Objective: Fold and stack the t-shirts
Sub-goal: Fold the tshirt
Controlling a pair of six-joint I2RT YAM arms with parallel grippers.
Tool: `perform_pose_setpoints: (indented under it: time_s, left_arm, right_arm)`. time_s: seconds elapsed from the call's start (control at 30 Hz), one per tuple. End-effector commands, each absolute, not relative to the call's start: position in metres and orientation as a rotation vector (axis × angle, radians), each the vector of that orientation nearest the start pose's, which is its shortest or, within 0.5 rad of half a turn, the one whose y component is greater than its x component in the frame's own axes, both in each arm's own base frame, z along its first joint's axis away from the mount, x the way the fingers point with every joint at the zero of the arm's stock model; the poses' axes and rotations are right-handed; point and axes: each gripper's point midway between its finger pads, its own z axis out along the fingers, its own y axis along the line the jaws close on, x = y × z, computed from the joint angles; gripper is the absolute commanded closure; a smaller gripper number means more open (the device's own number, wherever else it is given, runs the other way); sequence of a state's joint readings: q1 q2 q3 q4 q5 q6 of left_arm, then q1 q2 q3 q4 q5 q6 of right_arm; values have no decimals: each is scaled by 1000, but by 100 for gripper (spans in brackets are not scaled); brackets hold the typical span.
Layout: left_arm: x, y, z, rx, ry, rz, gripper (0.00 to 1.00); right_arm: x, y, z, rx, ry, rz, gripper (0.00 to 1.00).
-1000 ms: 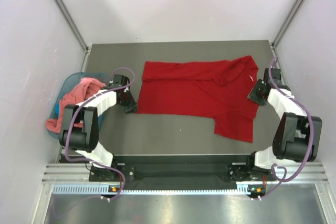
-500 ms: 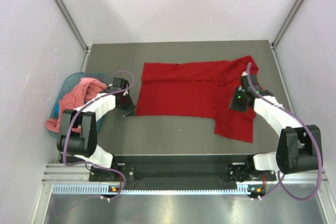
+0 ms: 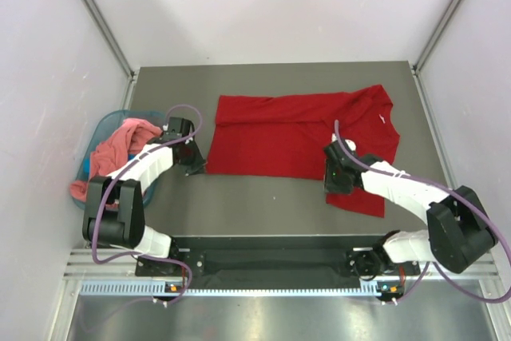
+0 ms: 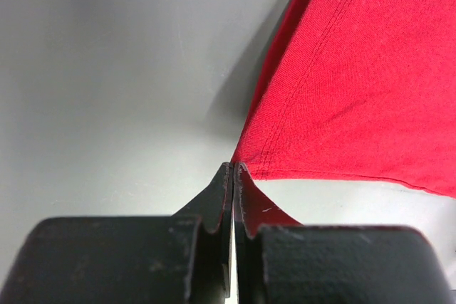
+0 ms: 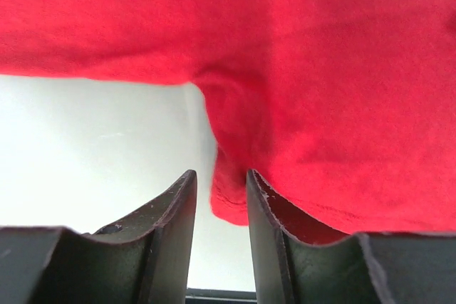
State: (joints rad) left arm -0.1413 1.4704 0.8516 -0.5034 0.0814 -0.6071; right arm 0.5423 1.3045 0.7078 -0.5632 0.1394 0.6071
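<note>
The deep red t-shirt [image 3: 279, 137] lies spread on the grey table, its neck with a white label [image 3: 386, 116] to the right and one sleeve [image 3: 359, 189] reaching toward the front. My left gripper [image 3: 194, 167] is shut on the shirt's near left corner; in the left wrist view the jaws [image 4: 234, 169] pinch the hem tip of the red cloth [image 4: 356, 90], which rises off the table. My right gripper [image 3: 330, 184] stands open at the sleeve's left edge. In the right wrist view the sleeve's hem corner [image 5: 231, 197] hangs between its fingers [image 5: 221, 183]. A salmon-pink t-shirt [image 3: 120, 141] is heaped in the basket.
The teal plastic basket [image 3: 96, 129] stands at the table's left edge, beside the left arm. White walls close in the table on three sides. Bare grey tabletop [image 3: 255, 205] runs between the shirt's front hem and the arms' bases.
The left gripper has shut on the shirt's corner. The right arm swung from the shirt's right side across to the sleeve's left edge, and the neck area still lies folded.
</note>
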Motion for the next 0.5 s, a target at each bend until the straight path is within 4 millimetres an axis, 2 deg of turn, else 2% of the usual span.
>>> perform_pose_setpoints:
  time_s: [0.0,0.13,0.23,0.27,0.3,0.33,0.47]
  left_arm:
    - [293,-79,52,-589,2664,-321,100]
    - [291,-74,53,-608,2655,-283,100]
    - [287,-68,53,-633,2658,-235,100]
    - [284,-61,53,-642,2657,-189,100]
    - [281,-58,53,-643,2659,-165,100]
    - [280,-53,53,-637,2656,-127,100]
    - [270,-49,55,-625,2664,-102,100]
  right_arm:
    - [212,120,30,156,2705,-1,65]
    - [204,115,24,137,2723,-102,65]
    - [200,115,22,92,2744,-149,73]
    - [195,114,22,68,2762,-161,84]
    - [191,119,23,29,2771,-153,88]
    - [186,119,24,6,2784,-165,98]
    - [163,117,25,-91,2857,-175,100]
